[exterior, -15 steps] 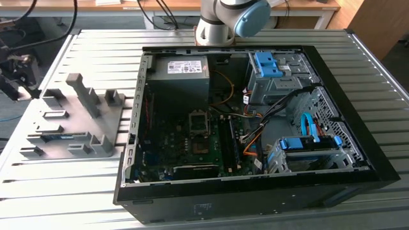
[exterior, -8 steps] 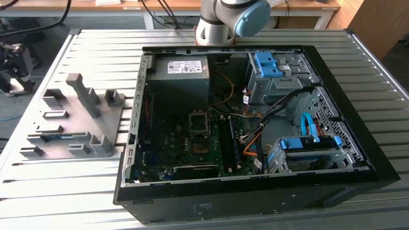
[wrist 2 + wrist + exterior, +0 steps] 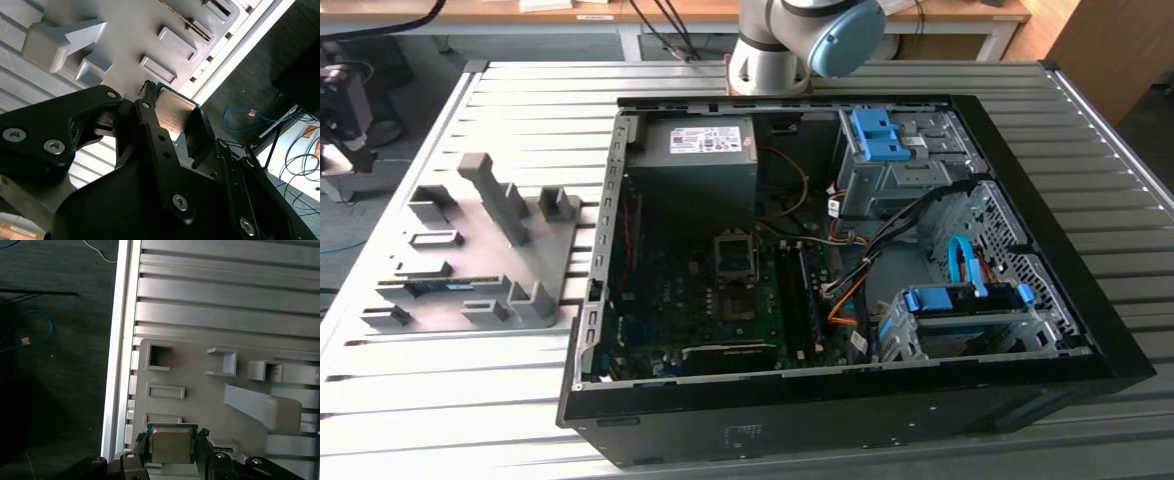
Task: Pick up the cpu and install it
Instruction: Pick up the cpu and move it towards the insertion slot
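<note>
The cpu [image 3: 171,445] is a small flat square chip with a dull silver top and a green rim. It sits between the black fingers of my gripper [image 3: 171,449], which is shut on it by two opposite edges. In the second wrist view the cpu [image 3: 172,112] shows its pale face between the same fingers [image 3: 150,115] of the gripper [image 3: 173,121]. It hangs over the grey holder tray [image 3: 200,390]. The dark square socket [image 3: 734,262] lies on the motherboard inside the open computer case [image 3: 854,240].
The grey holder tray [image 3: 480,250] with upright pegs and slots stands on the ribbed metal table [image 3: 520,100], on the exterior view's left of the case. A memory stick [image 3: 434,287] lies in it. Cables, drive cages and a power supply [image 3: 710,150] crowd the case.
</note>
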Controlling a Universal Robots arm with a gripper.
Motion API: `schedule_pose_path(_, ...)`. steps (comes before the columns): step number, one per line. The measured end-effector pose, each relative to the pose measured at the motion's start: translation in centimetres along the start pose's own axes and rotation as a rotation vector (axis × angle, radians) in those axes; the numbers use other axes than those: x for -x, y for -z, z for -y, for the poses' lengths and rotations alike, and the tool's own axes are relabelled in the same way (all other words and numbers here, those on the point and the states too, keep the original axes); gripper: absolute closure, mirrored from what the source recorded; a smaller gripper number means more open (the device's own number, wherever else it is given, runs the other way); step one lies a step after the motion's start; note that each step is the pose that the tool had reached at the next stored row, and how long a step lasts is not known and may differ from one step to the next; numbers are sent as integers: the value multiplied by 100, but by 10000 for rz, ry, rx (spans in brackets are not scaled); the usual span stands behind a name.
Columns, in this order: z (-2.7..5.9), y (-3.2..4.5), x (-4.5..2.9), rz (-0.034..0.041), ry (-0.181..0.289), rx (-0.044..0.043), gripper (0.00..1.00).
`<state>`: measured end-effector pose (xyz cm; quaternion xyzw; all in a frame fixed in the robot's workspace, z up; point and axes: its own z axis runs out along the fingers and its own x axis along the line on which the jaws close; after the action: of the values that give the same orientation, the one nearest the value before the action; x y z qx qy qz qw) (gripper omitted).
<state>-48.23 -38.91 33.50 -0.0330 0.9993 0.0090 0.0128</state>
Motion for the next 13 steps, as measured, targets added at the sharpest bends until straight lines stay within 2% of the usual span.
schedule_pose_path(6,-3,145,4,0,0,0,53)
schedule_pose_path(13,-7,370,10,0,0,0,53)
